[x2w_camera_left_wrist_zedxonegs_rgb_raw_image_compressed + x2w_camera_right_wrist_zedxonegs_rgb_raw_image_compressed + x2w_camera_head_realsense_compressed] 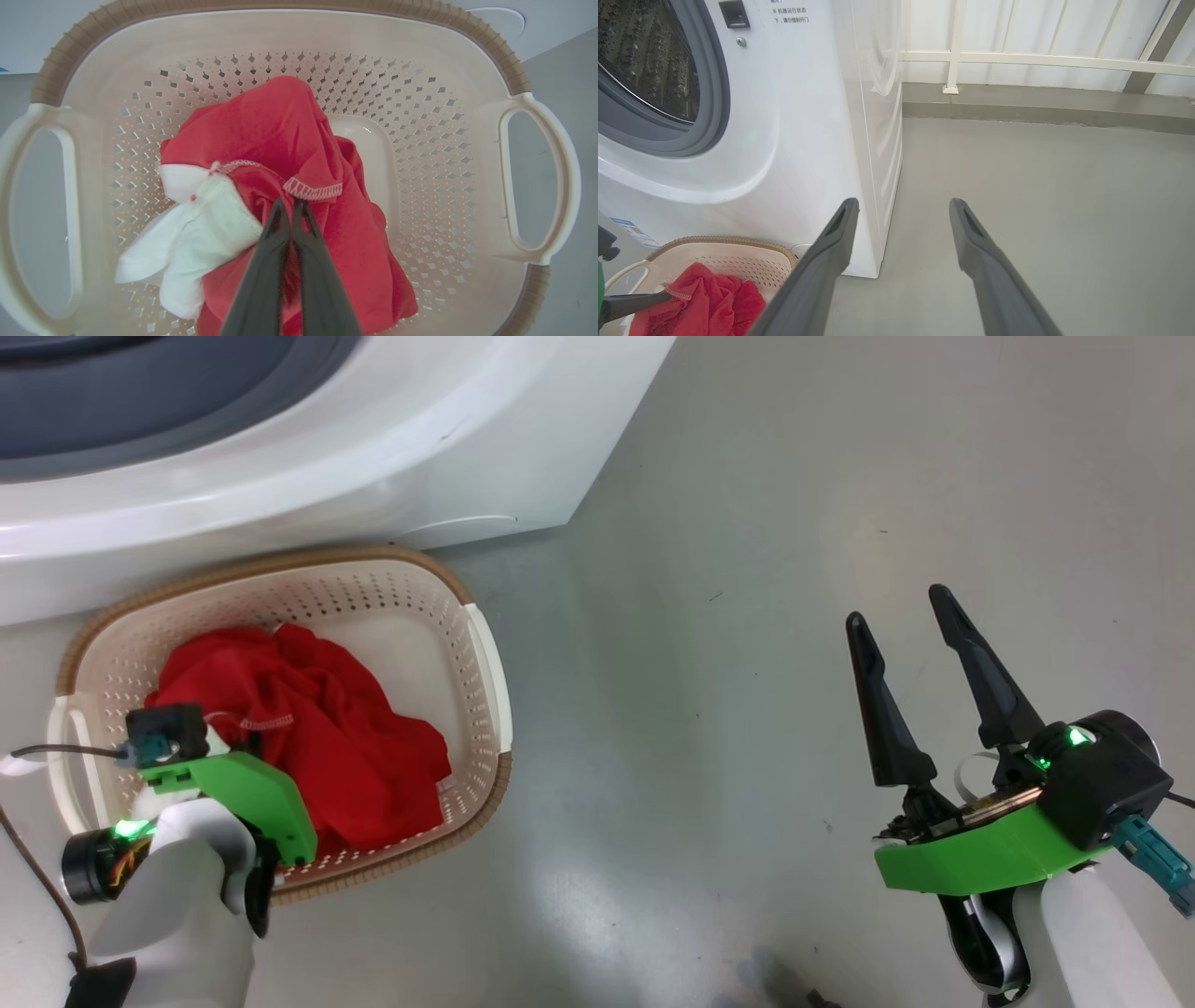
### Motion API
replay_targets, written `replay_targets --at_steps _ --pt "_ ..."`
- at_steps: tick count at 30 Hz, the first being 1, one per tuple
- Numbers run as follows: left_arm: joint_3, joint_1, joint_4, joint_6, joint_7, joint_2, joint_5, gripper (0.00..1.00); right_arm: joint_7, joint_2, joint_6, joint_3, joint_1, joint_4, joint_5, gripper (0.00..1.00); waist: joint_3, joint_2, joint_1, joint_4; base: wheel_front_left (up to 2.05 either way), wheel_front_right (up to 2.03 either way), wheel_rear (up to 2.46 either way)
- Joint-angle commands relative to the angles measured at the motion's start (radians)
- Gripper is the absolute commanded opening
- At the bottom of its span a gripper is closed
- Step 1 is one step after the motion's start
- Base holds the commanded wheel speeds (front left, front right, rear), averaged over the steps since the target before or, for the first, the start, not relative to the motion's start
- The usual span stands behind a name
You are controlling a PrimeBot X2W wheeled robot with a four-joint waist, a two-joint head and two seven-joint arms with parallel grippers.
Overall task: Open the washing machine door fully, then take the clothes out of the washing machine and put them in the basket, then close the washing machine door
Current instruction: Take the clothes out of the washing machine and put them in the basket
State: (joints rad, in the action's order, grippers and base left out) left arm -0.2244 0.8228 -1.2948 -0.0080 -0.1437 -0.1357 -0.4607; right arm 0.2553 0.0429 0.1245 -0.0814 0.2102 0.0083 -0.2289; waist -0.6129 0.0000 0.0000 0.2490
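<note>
The cream basket (280, 565) stands on the floor against the front of the white washing machine (280, 457). Red clothes (327, 737) lie heaped inside it, with a white part (205, 228) showing beside them. My left gripper (292, 203) points down into the basket, shut on a stitched hem of the clothes (280, 130). My right gripper (896, 607) hovers open over bare floor well to the right of the basket, holding nothing. The washing machine's opening, with its grey ring and steel drum (644, 60), is uncovered. The washing machine door is out of view.
Grey floor (794, 523) stretches to the right of the machine. A white railing and a low grey kerb (1041, 102) run along the back. A thin black cable (56, 751) hangs by my left wrist.
</note>
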Motion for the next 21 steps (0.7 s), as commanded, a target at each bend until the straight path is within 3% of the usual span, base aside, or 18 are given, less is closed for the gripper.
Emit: replay_targets --at_steps 1,3,13,21 --pt "0.019 -0.005 0.006 0.01 -0.013 -0.035 -0.009 0.21 0.006 0.007 0.006 -0.024 0.0 -0.02 -0.01 1.0 -0.002 0.0 0.0 0.0 0.0 0.0 0.0" --pt "0.018 -0.006 0.005 0.014 -0.011 -0.036 -0.011 1.0 0.006 0.007 0.006 -0.024 0.003 -0.018 -0.01 1.0 -0.001 0.0 0.0 -0.001 0.0 0.0 0.0" --pt "0.03 -0.032 0.005 0.028 -0.091 -0.024 -0.032 1.0 0.006 0.007 0.006 -0.017 0.0 -0.011 -0.008 1.0 0.034 0.0 0.0 -0.018 0.0 0.0 0.0" --pt "0.06 -0.056 0.021 0.01 -0.115 0.0 -0.066 1.0 0.006 0.007 0.006 -0.01 -0.008 -0.008 -0.003 1.0 0.079 0.0 0.0 -0.056 0.0 0.0 0.0"
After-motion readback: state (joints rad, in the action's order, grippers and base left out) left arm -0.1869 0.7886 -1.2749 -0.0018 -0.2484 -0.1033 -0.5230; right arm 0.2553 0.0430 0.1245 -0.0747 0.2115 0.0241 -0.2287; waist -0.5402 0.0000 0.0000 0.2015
